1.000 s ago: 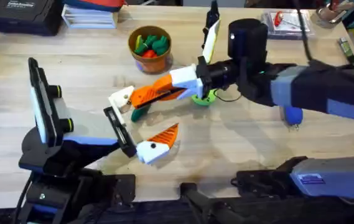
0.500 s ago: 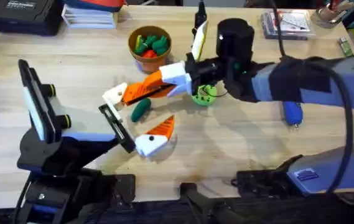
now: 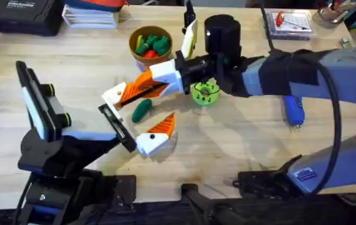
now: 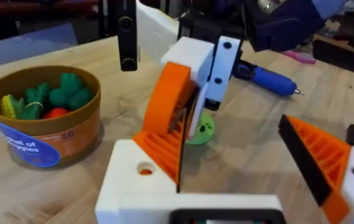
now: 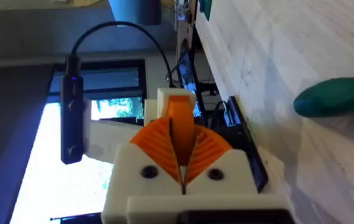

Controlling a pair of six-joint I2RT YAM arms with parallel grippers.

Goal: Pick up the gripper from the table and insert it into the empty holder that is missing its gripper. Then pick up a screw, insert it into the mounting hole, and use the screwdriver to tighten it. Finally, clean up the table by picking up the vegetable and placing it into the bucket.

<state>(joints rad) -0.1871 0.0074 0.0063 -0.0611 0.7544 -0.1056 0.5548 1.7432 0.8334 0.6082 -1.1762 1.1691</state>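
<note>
Left gripper (image 3: 137,119), jaws spread, lies low over the wooden table (image 3: 240,153), its all-white holder (image 3: 116,95) receiving the orange gripper (image 4: 167,102), long axis slanting toward that piece. Right gripper (image 3: 141,90), jaws pinching the orange gripper. Beyond: the cucumber (image 3: 141,110) lying slantwise between the left fingers, green holed disc (image 3: 204,94), blue screwdriver (image 3: 293,110), bucket (image 3: 151,47).

Count, placed from the bucket (image 3: 150,47):

- Bucket: one, on the tabletop (image 3: 240,140).
- Toy vegetables heaped inside the bucket: several, green and orange; exact number cannot be told.
- Loose vegetable (image 3: 141,110): one, dark green, on the tabletop nearer the arm bases than the bucket.
- Green holed disc (image 3: 204,94): one, to the bucket's right.
- Screwdriver (image 3: 293,111): one, blue, far right of the bucket.
- Robot tools: two, left tool (image 3: 135,128) and right tool (image 3: 131,94), both below the bucket in the overhead view.
</note>
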